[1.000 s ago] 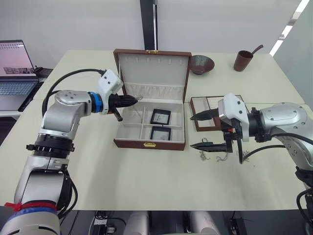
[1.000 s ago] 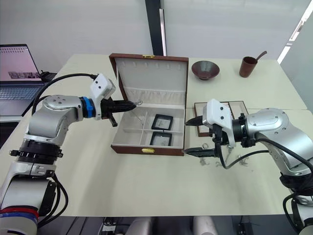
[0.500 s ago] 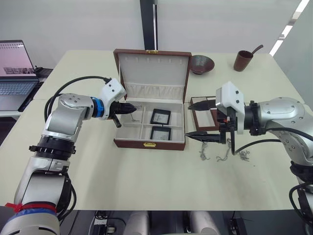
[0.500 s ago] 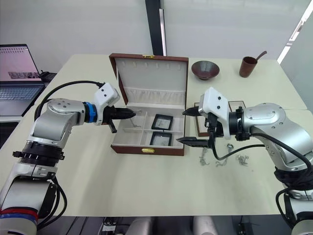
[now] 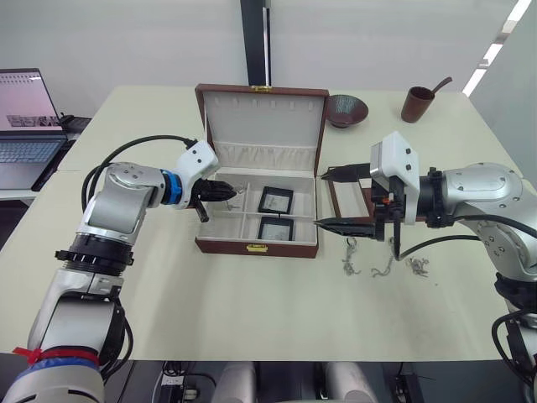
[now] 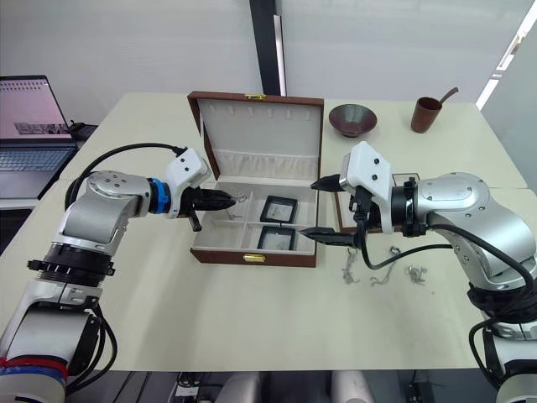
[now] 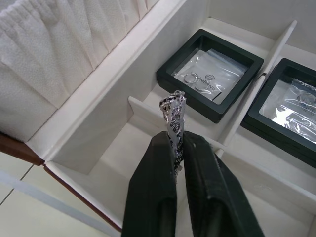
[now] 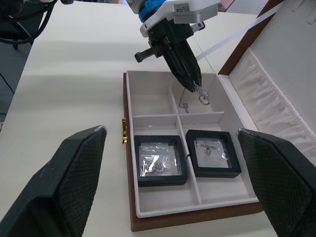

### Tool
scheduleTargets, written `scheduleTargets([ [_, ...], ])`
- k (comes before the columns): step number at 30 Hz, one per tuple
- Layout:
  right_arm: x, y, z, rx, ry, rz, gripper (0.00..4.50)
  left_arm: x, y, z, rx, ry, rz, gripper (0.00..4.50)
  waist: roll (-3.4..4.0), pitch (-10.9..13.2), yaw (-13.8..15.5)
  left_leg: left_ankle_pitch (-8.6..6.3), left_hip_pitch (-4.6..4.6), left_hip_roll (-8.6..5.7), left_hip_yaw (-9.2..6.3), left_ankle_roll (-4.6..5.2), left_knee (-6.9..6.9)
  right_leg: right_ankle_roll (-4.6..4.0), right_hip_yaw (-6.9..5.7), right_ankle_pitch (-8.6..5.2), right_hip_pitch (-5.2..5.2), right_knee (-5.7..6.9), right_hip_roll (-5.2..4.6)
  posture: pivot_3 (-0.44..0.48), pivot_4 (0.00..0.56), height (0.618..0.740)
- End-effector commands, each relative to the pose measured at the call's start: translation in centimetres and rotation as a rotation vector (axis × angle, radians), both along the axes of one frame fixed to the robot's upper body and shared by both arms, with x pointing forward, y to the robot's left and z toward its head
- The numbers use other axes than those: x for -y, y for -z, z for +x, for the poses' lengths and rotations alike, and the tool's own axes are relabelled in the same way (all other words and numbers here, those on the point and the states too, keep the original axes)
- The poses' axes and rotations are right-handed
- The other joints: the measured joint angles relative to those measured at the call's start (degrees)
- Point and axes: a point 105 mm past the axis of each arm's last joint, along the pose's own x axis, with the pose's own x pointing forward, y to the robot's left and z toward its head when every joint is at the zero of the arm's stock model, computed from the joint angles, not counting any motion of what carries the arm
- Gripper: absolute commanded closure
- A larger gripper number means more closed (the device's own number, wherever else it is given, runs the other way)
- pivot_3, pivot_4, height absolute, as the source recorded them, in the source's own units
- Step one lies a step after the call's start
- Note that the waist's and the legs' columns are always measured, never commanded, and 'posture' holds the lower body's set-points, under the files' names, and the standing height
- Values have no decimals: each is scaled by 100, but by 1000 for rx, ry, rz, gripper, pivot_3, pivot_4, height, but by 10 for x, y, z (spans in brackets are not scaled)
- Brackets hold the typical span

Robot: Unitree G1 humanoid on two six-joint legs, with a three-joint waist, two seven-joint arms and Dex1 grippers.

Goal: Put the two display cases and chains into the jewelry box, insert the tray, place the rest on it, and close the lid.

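The jewelry box (image 5: 220, 243) stands open mid-table, its lid (image 5: 264, 122) upright. The two display cases (image 5: 275, 200) (image 5: 273, 228) lie in its right compartments. My left gripper (image 5: 235, 191) is shut on a thin silvery chain (image 7: 173, 109) that hangs over the box's back left compartment. My right gripper (image 5: 319, 200) is open and holds nothing, its fingers spread at the box's right wall. Behind it lies the tray (image 5: 348, 201), partly hidden. Three loose chains (image 5: 348, 262) (image 5: 384, 267) (image 5: 417, 267) lie on the table in front of the tray.
A dark bowl (image 5: 346, 109) and a brown cup (image 5: 417, 103) with a spoon stand at the table's back right. A laptop (image 5: 25, 126) sits on a separate surface off to the left.
My right gripper has moved left and up, from over the loose chains to the box's right side. My left gripper has dipped lower into the box with the chain.
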Motion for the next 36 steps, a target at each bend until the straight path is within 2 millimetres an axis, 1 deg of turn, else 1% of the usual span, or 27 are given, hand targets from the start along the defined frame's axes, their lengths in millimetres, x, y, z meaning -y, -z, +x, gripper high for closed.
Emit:
scheduleTargets([
  [1,0,-14,-1,50,-5,27,0,0,-9,0,42,12,18,2746,0,0,0,0,0,0,0,0,0,0,-1,0,0,0,0,0,150,733],
  [2,0,-14,-1,50,-5,27,0,0,-9,-1,43,14,20,2487,0,0,0,0,0,0,0,0,0,0,0,0,0,0,0,0,150,733],
  [6,0,-14,-1,53,-2,28,0,1,-14,-3,57,20,14,1173,0,0,0,0,0,0,0,0,1,0,0,0,0,0,0,0,150,733],
  [10,1,-13,1,76,13,27,0,11,-38,-8,128,56,-65,17,0,0,0,0,-1,2,-1,0,1,0,1,0,0,1,0,0,150,733],
  [12,3,-12,1,106,24,32,0,15,-55,-17,174,88,-130,17,0,0,1,0,-1,4,-1,0,2,0,1,0,0,1,-1,0,150,733],
  [13,3,-12,1,116,26,36,0,14,-60,-21,190,103,-151,17,0,0,0,0,-2,5,-2,0,2,0,0,0,0,1,-1,0,150,733],
  [14,0,-14,1,145,24,53,0,10,-64,-26,177,105,-166,17,0,0,-4,0,-1,7,-2,0,1,0,1,0,0,0,-1,0,150,733],
  [16,1,-17,2,190,41,113,0,-6,-75,-38,198,79,-184,17,0,0,-46,0,1,7,2,0,1,0,3,0,-1,1,-1,0,150,733],
  [18,10,-13,2,203,66,142,0,-19,-88,-51,218,28,-238,17,1,0,-60,0,2,9,1,0,-1,0,4,0,-4,5,1,0,150,733],
  [20,29,-6,8,208,131,137,0,-32,-96,-62,265,-23,-297,17,1,0,-33,0,1,17,-3,-1,-2,0,3,0,-2,4,0,0,150,733],
  [22,52,4,14,229,216,83,0,-51,-97,-69,304,-108,-367,17,0,0,-2,0,1,21,-2,0,2,0,6,0,1,3,-7,0,150,733],
  [23,66,9,15,246,250,52,0,-55,-95,-73,312,-133,-381,17,1,0,9,0,1,21,-2,0,3,0,7,0,5,2,-11,0,150,733],
  [24,82,15,19,244,319,36,0,-74,-87,-75,321,-205,-377,17,0,-1,27,0,5,19,1,0,3,0,8,0,7,3,-16,0,150,733],
  [25,97,19,20,241,366,29,0,-82,-80,-78,325,-249,-366,17,-1,-2,35,0,4,16,0,0,3,1,8,1,10,0,-18,0,150,733],
  [28,140,31,15,265,514,-3,0,-127,-38,-93,295,-413,-333,17,1,-3,36,0,6,14,4,0,-2,1,10,0,11,-1,-22,0,150,733],
  [29,153,32,12,266,547,-8,0,-131,-30,-97,293,-439,-327,17,1,-2,36,0,11,15,6,0,-6,0,12,0,13,1,-22,0,150,733],
  [32,183,43,-2,204,647,9,0,-154,8,-120,243,-526,-316,17,1,-2,37,0,12,19,7,0,-8,0,12,0,13,0,-21,0,150,733],
  [34,196,54,-12,174,690,-9,0,-165,28,-131,214,-571,-283,17,0,-3,36,0,21,20,10,0,-8,0,14,0,22,-1,-22,0,150,733],
  [36,208,66,-25,142,723,-44,0,-173,40,-139,192,-611,-289,17,1,-4,33,-1,31,22,9,0,-10,-1,13,0,31,-2,-21,0,150,733],
])
